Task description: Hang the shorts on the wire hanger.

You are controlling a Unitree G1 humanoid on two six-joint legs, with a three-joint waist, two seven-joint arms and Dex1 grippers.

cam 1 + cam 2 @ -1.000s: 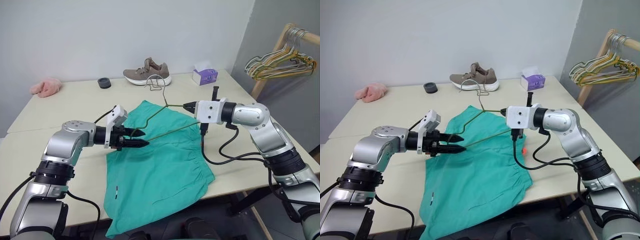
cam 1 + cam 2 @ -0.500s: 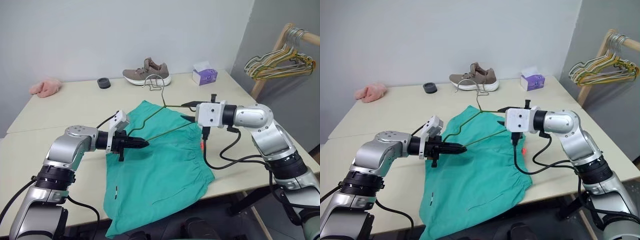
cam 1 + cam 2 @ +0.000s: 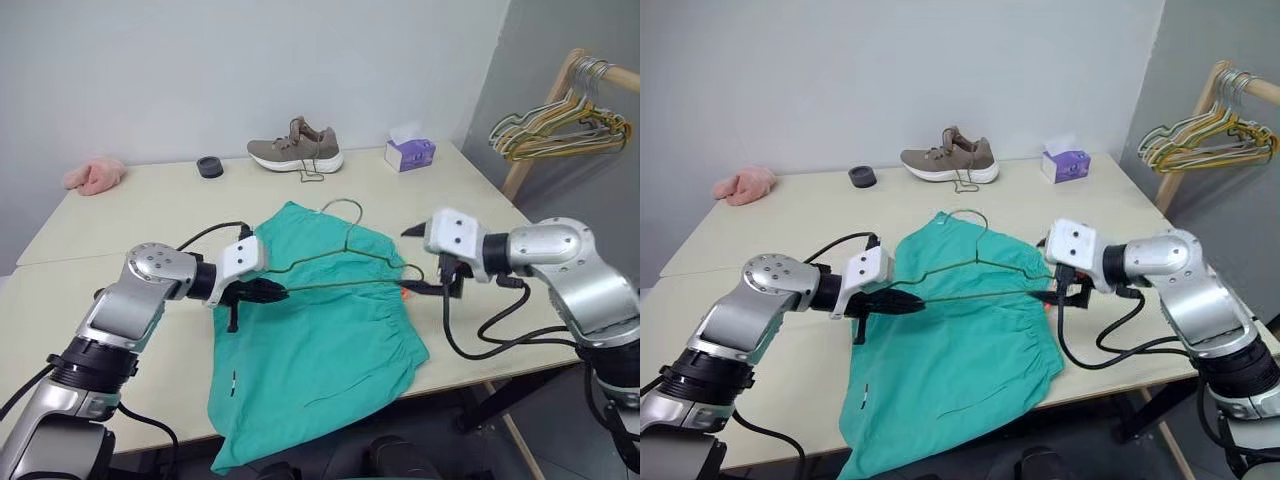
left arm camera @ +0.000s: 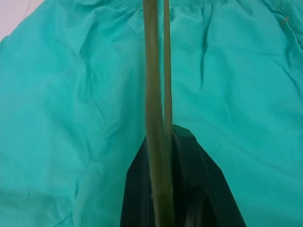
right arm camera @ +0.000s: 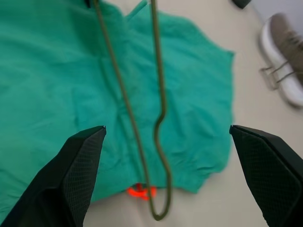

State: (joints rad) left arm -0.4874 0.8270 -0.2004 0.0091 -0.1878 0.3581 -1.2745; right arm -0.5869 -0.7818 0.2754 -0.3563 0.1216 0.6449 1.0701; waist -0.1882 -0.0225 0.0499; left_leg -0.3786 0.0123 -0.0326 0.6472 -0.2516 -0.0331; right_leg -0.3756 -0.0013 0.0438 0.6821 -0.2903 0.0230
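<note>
Table [image 3: 120,215]: pale top, carrying every item below.

Shorts [image 3: 320,350]: teal-green, spread flat at the near middle of the table, gathered waistband toward 3 o'clock, an orange tag [image 3: 405,291] showing at that edge, hem hanging over the near rim at 6 o'clock. Position unchanged from a second ago.

Wire hanger [image 3: 345,262]: olive-gold, lying low across the upper part of the shorts, hook curling toward 12 o'clock. A second ago it was carried tilted between both grippers; it has since swung down toward level, and its 3 o'clock corner is free.

Right gripper [image 3: 425,260]: was pinched on that corner, now released, fingers spread wide, drawn back to just beside the corner at 3 o'clock of the shorts.

Left gripper [image 3: 902,299]: half open a second ago, now clenched on the hanger's 9 o'clock corner.

Sneaker [image 3: 296,147], tissue box [image 3: 410,152], pink item [image 3: 92,174], small dark disc [image 3: 210,166]: far edge, 12 o'clock, untouched.

Assessment: the hanger appears handed over to one arm; the freed right gripper is probably meant to close again on the hanger's 3 o'clock corner next. Hanging not yet begun.
</note>
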